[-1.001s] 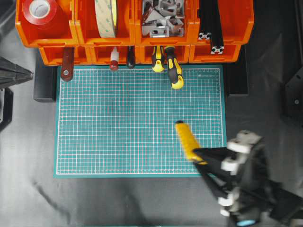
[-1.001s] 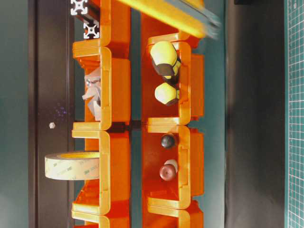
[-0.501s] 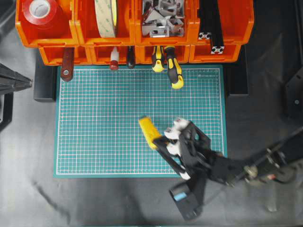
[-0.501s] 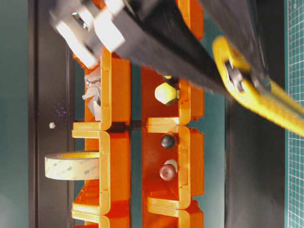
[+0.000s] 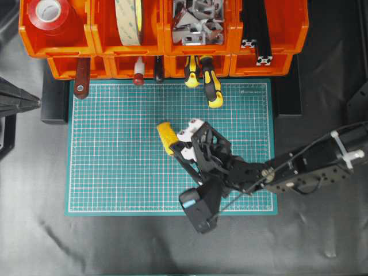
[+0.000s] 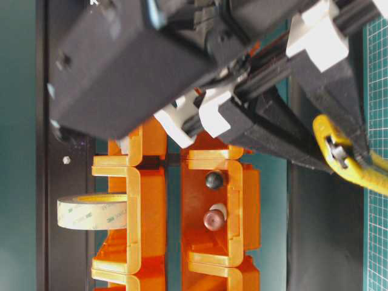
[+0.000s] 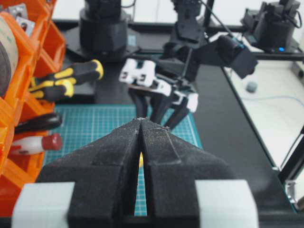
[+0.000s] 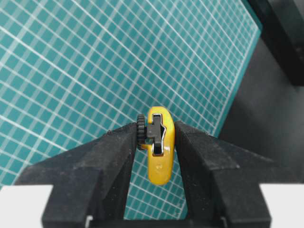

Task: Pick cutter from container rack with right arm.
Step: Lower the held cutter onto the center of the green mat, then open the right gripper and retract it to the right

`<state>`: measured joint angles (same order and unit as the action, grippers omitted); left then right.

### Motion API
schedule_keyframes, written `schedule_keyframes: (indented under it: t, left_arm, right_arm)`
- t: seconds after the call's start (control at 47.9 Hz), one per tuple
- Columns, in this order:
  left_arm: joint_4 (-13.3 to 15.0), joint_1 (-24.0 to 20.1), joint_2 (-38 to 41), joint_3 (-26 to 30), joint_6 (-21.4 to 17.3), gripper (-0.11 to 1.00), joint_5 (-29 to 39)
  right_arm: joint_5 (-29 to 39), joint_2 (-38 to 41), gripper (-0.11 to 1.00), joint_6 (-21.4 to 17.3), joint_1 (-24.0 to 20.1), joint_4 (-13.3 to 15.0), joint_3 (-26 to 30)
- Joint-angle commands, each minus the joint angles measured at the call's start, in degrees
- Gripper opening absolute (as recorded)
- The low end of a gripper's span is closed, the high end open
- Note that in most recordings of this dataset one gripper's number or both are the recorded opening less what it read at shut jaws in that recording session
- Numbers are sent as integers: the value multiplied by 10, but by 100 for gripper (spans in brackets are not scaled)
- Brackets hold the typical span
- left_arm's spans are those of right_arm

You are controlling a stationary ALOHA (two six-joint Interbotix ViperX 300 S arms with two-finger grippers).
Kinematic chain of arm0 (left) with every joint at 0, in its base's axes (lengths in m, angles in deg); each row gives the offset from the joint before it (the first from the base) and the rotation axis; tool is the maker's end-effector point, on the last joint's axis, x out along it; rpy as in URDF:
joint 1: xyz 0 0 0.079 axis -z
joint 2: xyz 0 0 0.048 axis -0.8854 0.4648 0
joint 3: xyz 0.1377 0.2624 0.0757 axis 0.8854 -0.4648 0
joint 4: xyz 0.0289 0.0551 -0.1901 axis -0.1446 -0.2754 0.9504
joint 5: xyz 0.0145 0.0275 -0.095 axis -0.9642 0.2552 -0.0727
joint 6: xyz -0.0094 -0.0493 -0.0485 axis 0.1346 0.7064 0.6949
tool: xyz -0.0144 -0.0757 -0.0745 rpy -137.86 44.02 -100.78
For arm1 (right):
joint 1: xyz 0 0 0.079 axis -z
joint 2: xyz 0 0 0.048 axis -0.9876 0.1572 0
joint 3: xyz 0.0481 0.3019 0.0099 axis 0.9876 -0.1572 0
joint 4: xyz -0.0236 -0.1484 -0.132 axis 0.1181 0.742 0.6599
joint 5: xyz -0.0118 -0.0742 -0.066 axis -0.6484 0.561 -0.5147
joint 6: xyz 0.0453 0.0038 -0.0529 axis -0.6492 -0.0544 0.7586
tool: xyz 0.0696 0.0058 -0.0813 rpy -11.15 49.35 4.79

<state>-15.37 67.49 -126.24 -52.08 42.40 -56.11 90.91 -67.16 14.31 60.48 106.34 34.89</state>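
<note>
Right gripper (image 8: 156,137): jaws clamped on the cutter (image 5: 167,137), one on each flat side, yellow body protruding ahead of the tips above the green mat (image 5: 115,149). Container rack (image 5: 103,43) well beyond the jaws. Left gripper (image 7: 141,124): jaws pressed together, empty.

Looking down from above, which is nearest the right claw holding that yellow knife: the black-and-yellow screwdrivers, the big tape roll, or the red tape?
From the right claw:
1. Screwdrivers, sticking out of the rack's lower bin, up and slightly right.
2. Big tape roll, upper bin, up and left.
3. Red tape, far-left upper bin.
</note>
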Motion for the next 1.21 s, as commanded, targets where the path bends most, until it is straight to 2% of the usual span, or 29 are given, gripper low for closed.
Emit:
schedule_keyframes:
  t: [0.0,0.209,0.542,0.751,0.793,0.918,0.981,1.043,1.189]
  left_arm:
    - [-2,2,6,12,1,1,-6]
    - [-2,2,7,12,1,1,-6]
    - [-2,2,7,12,2,1,-6]
    - [-2,2,7,12,2,1,-4]
    - [-2,2,7,12,2,0,-4]
    - [-2,3,7,12,2,1,-3]
    - [-2,2,7,11,3,1,-3]
    - [-2,2,7,11,3,1,-3]
    - [-2,2,7,11,3,1,-3]
  right_arm:
    - [-8,-6,27,4,6,6,16]
    - [-31,-6,27,-5,2,-4,3]
    - [-70,-2,27,-7,-3,-43,-18]
    - [-94,-2,27,-7,-4,-76,-25]
    - [-102,-1,31,-7,-4,-83,-27]
    - [-108,7,63,-8,-4,-108,-32]
    - [-109,11,73,-8,-4,-123,-32]
    - [-111,13,78,-7,-4,-134,-33]
    - [-107,11,77,-9,-4,-153,-33]
